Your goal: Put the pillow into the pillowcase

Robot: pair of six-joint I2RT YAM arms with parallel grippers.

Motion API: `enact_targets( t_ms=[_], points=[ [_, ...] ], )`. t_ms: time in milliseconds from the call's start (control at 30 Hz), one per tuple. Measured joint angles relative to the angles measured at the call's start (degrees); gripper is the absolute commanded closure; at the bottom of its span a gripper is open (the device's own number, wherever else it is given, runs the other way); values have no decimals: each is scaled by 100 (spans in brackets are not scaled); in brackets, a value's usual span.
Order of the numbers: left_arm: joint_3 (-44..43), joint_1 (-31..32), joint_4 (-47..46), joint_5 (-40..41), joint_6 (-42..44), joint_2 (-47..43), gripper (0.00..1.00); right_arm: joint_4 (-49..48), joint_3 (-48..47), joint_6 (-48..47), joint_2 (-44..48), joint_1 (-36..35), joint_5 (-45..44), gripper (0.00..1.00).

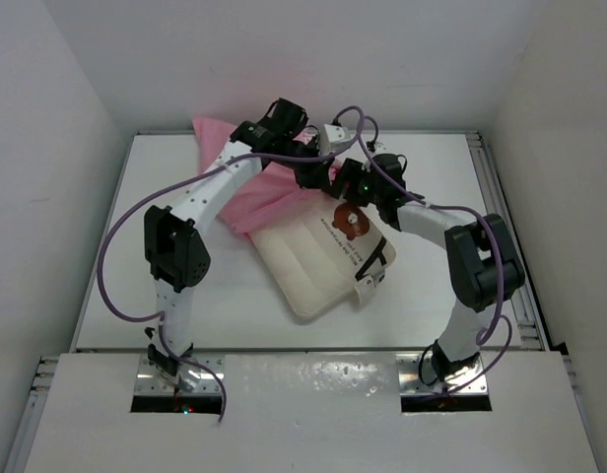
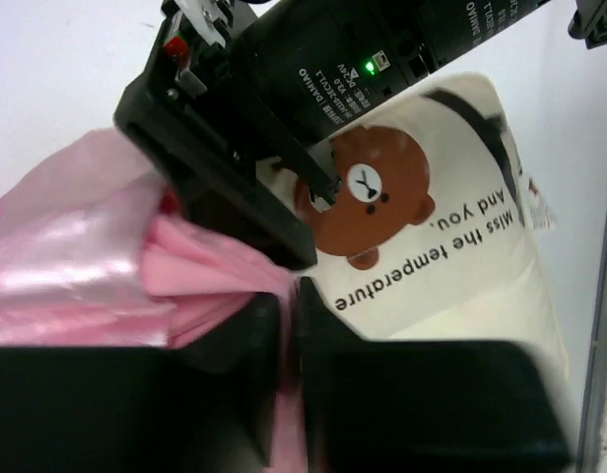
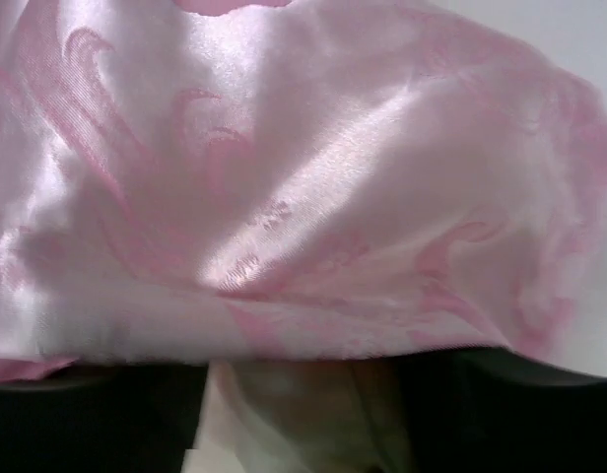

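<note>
The cream pillow [image 1: 318, 266] lies slanted mid-table, its bear patch [image 1: 351, 222] at the far end. The pink pillowcase [image 1: 256, 197] is bunched over the pillow's far-left end. My left gripper [image 1: 305, 169] is shut on a fold of the pillowcase [image 2: 97, 266]; in the left wrist view [image 2: 292, 307] the jaws pinch pink fabric beside the bear patch [image 2: 368, 192]. My right gripper [image 1: 335, 187] is open at the pillow's far end. In the right wrist view [image 3: 303, 419] cream pillow [image 3: 284, 404] fills the gap between its fingers, with pillowcase satin [image 3: 303, 177] draped above.
White walls enclose the table on the left, back and right. A metal rail [image 1: 510, 246] runs along the table's right edge. Purple cables [image 1: 121, 236] loop beside both arms. The pillow's dark tag strap [image 1: 374, 258] lies near the right arm.
</note>
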State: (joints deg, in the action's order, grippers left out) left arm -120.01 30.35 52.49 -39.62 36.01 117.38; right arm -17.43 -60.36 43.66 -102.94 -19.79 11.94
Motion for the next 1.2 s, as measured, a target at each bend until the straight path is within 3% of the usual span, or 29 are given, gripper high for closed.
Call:
enact_targets(
  t_ms=[33, 67, 133, 267, 333, 367, 467, 500, 533, 567, 600, 633, 700, 767, 800, 900, 1067, 1200],
  points=[
    [101, 2, -79, 7, -57, -42, 62, 42, 0, 31, -4, 31, 28, 20],
    [186, 4, -140, 7, -101, -74, 50, 79, 0, 48, 0, 72, 59, 9],
    [396, 15, -275, 46, -306, -151, 28, 155, -7, -13, 35, 133, 131, 3],
    [579, -48, -350, 210, -627, -201, 8, 782, -7, -487, 363, 315, 271, 1],
    [581, -136, -343, 431, -715, -254, 6, 1147, -7, -780, 616, 411, 337, 2],
    [597, -190, -343, 527, -748, -304, 6, 1292, -7, -911, 737, 466, 387, 7],
    [933, -485, -365, 1001, -807, -669, 11, 1569, 59, -1255, 999, 645, 678, 32],
    [1137, -599, -367, 1174, -802, -848, 32, 1646, 105, -1340, 1043, 686, 813, 57],
    [1340, -691, -337, 1349, -815, -1032, 50, 1707, 177, -1456, 1067, 723, 914, 65],
    [1554, -782, -337, 1499, -793, -1196, 70, 1766, 260, -1510, 1071, 756, 984, 65],
    [1825, -883, -308, 1683, -734, -1397, 82, 1818, 361, -1532, 1071, 774, 1012, 60],
    [2079, -949, -249, 1832, -658, -1569, 88, 1886, 481, -1558, 1071, 787, 1040, 35],
    [2551, -973, -184, 2033, -570, -1834, 86, 2017, 632, -1613, 1060, 785, 1075, 24],
    [3169, -1005, -181, 2173, -481, -2103, 70, 2100, 636, -1696, 990, 765, 1071, 20],
    [3504, -1016, -208, 2210, -457, -2234, 53, 2100, 614, -1720, 938, 765, 1040, 20],
    [4535, -1143, -245, 2345, -485, -2520, 32, 2127, 378, -1755, 636, 761, 881, 19],
    [5574, -1394, -713, 2684, -872, -2544, 28, 2024, -153, -1711, -52, 761, 603, 23],
    [5790, -1460, -1237, 2953, -1287, -2223, 22, 1751, -284, -1469, -474, 763, 352, 29]
  ],
)
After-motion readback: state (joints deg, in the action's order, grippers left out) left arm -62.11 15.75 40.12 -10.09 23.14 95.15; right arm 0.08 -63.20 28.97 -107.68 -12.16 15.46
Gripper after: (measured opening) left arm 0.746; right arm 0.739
